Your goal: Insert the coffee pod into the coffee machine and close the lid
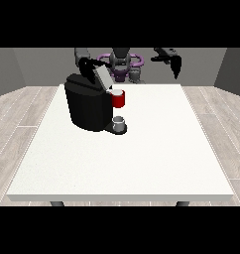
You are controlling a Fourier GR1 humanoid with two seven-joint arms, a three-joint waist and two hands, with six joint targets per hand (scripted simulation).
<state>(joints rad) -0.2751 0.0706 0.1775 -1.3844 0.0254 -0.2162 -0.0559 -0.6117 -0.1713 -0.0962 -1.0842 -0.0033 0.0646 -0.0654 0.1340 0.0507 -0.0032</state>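
The coffee machine is seen near the bench's far edge, toward the corner at the view's left, with its grey lid raised and tilted. A red part, judged to be the pod holder, projects from the front above a small grey cup on the drip base. The coffee pod itself cannot be made out. A pod is judged light, stiff and easily crushed, best taken by its rim. The hand at the view's left is placed behind the lid; its fingers cannot be told. The hand at the view's right hangs relaxed, holding nothing.
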